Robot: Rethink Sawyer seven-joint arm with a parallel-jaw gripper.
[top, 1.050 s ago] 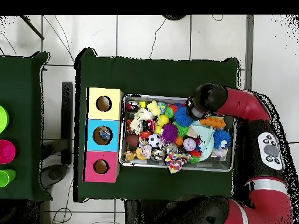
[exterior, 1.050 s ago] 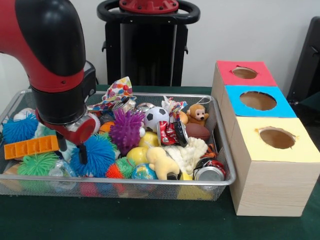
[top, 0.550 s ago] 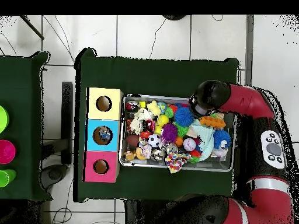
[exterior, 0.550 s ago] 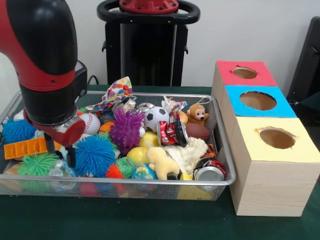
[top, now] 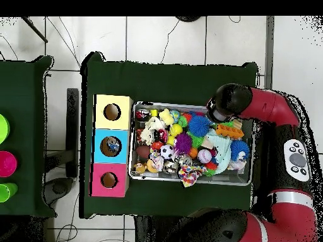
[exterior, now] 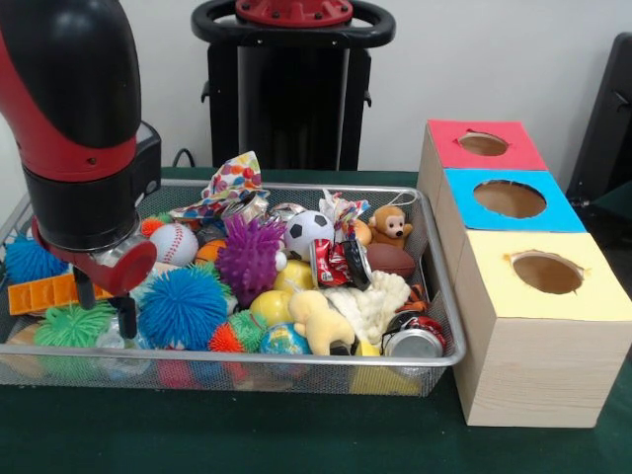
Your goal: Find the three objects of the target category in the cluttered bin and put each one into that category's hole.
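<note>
Green cloth covers the surface [exterior: 247,434], and on it, nearest the camera, stands the silver wire-mesh bin [exterior: 247,360] heaped with toys, with a row of three wooden boxes to its right: the yellow-topped box [exterior: 543,286] nearest, the blue-topped box [exterior: 509,202] behind it, the red-topped box [exterior: 484,146] farthest, each with a round hole in its lid. Over the last second the red and black arm has slid leftward along the bin's near side, so the tool [exterior: 102,301] now hangs at the near left corner, its two dark fingers [exterior: 125,314] parted and empty, pointing down just beside the green spiky rubber ball [exterior: 74,324] and the orange ridged plastic block [exterior: 44,293]. The large blue spiky ball [exterior: 183,306], which the tool overlapped before, now lies clear to its right. Nothing in the heap appears disturbed, and nothing has been lifted. Farther back sit the purple spiky ball [exterior: 249,255], the white baseball [exterior: 176,243], the black-and-white miniature football [exterior: 308,232] and the brown plush monkey [exterior: 389,226]. The target category is not evident; judging from the tool's drift, the search is moving toward the spiky balls on the left, and something already lies in the blue-topped box.
</note>
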